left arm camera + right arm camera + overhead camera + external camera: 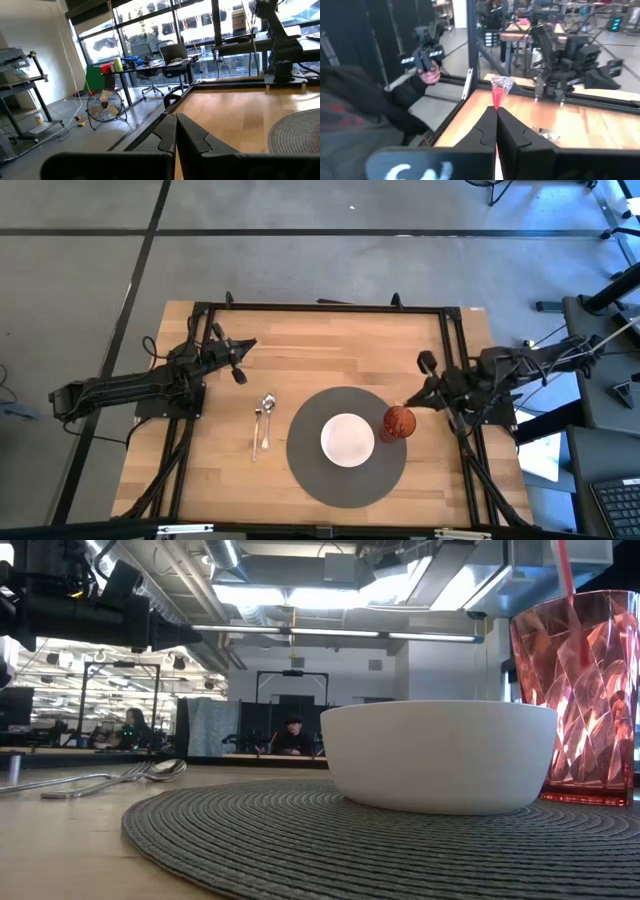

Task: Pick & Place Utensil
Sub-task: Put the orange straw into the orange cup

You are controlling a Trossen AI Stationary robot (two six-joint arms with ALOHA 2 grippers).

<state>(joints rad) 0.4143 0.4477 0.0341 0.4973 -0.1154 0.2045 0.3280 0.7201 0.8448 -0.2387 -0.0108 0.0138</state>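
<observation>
Spoon [267, 406] & fork [258, 429] near left gripper [240, 361]

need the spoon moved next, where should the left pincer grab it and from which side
Probably mid-handle, coming straight down from above. The spoon lies flat on the wood left of the placemat, bowl end toward the table's far edge, handle running toward the near edge. A fork lies close alongside it, so set the pincer fingers across the handle where the gap looks widest. The left pincer is shut and would have to open first.
</observation>
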